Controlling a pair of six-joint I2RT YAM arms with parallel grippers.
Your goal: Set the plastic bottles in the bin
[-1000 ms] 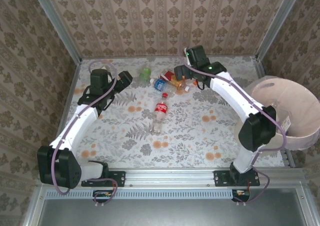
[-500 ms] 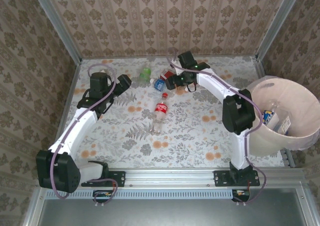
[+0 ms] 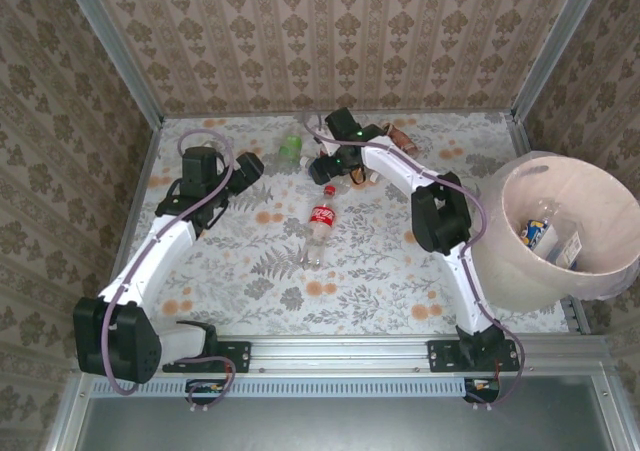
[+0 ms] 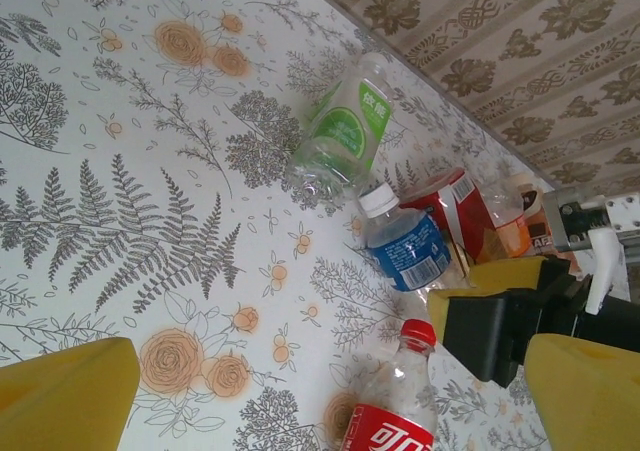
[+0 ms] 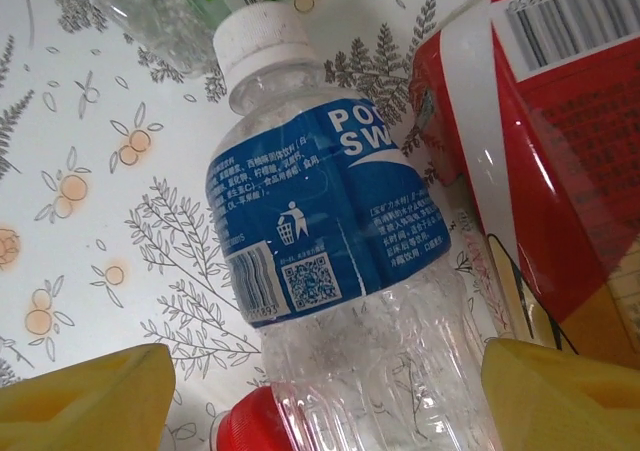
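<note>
**Right side closing in on the blue bottle, left side waiting**

Nearest to me on the tabletop (image 3: pixel 380 271) lies the Coca-Cola bottle (image 3: pixel 320 226), flat on its side and untouched, cap pointing away. My left jaws hang well to the left of it, spread as wide as they go w/ nothing between them (prob. parked clear so the other arm can work).

My right arm reaches across to the far pile. There the right jaws are partly closed, one finger either side of the blue-label bottle (image 5: pixel 330 241). A strip of tabletop shows betw. one pad and the plastic, so I judge no hold yet. The bottle lies flat, white cap away from me, so a squeeze across its body suits it.

Tight beside it is a red pack (image 5: pixel 545 121), which could get nipped too. Farther off lies the green-label bottle (image 4: pixel 345 131).

The bin (image 3: pixel 505 266) stands off the right edge, well apart from the pile. Inside, a clear bottle with a blue label (image 3: pixel 537 233) rests at the bottom, w/ something pale beside it that I can't identify.
</note>
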